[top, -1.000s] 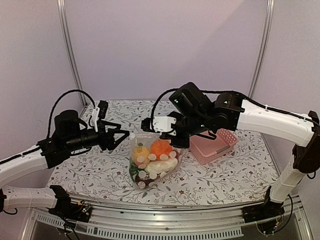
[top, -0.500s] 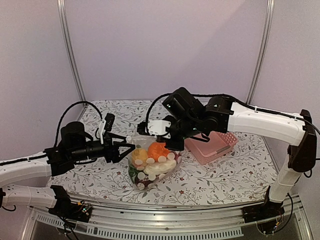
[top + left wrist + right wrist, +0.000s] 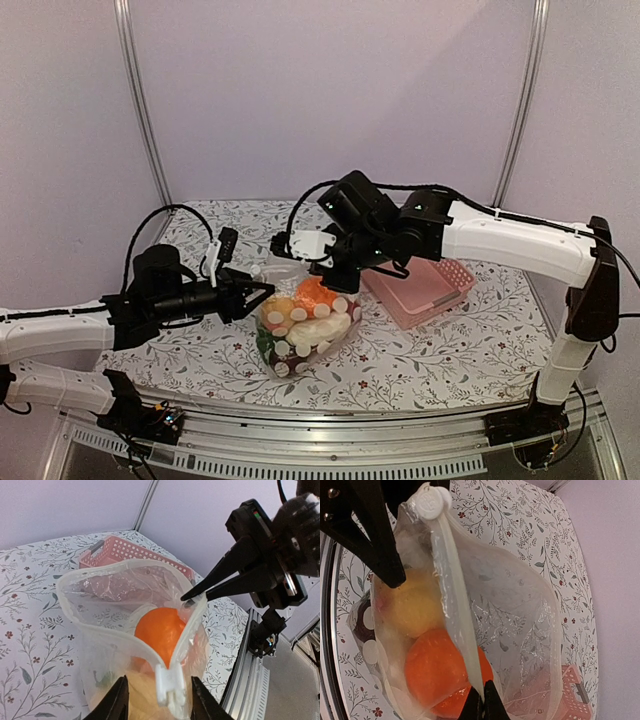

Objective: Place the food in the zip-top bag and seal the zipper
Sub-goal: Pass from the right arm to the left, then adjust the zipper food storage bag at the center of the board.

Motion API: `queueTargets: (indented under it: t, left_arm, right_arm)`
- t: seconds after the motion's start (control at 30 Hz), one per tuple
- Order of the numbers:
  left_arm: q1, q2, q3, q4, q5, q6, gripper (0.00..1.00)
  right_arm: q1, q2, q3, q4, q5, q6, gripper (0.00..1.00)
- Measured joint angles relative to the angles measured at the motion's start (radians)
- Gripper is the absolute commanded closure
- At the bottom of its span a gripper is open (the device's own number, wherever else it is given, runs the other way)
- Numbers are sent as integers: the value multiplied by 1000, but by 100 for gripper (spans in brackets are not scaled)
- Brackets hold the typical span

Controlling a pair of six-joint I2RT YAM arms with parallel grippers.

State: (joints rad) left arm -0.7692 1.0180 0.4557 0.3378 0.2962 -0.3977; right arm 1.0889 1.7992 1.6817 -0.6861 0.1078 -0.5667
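Observation:
The zip-top bag [image 3: 300,325] stands on the table, full of food: an orange piece [image 3: 318,293], a yellow piece [image 3: 412,607] and white, green and dark pieces below. Its mouth is open. My right gripper [image 3: 338,283] is shut on the zipper strip [image 3: 455,615] at the far end of the mouth and holds it up; it shows in its own wrist view [image 3: 482,702]. My left gripper [image 3: 159,700] is open, its fingers on either side of the white slider [image 3: 169,685] at the near end, apart from it. It also shows in the top view [image 3: 262,290].
The pink lattice basket [image 3: 420,290] sits to the right of the bag, just behind the right wrist, and also shows behind the bag in the left wrist view [image 3: 130,555]. The table's front rail [image 3: 320,450] runs close below the bag.
My left gripper has moved right, up to the bag's slider end. My right gripper has shifted a little left with the bag's rim in it, lowering it slightly.

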Motion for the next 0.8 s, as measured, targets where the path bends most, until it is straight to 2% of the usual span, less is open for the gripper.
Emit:
queueTargets:
  t: [0.2, 0.27, 0.33, 0.37, 0.43, 0.5, 0.57, 0.8]
  left_arm:
    - [0, 0, 0, 13, -50, 3, 75]
    - [0, 0, 0, 16, -64, 3, 83]
    - [0, 0, 0, 18, -75, 3, 86]
    - [0, 2, 0, 19, -82, 5, 89]
    - [2, 10, 0, 29, -89, 5, 99]
    - [5, 19, 0, 41, -95, 11, 100]
    - [8, 23, 0, 47, -98, 19, 100]
    - [11, 23, 66, 14, -71, 126, 100]
  right_arm:
    - [-4, 13, 11, 4, 13, 6, 97]
    - [-5, 13, 13, 5, 13, 6, 95]
    - [-6, 13, 13, 6, 13, 7, 92]
    - [-8, 13, 13, 6, 13, 10, 88]
    - [-11, 13, 13, 6, 13, 11, 73]
    - [-16, 13, 13, 5, 16, 11, 61]
    - [-26, 13, 14, 5, 16, 4, 55]
    - [-137, -4, 65, -12, -35, -11, 53]
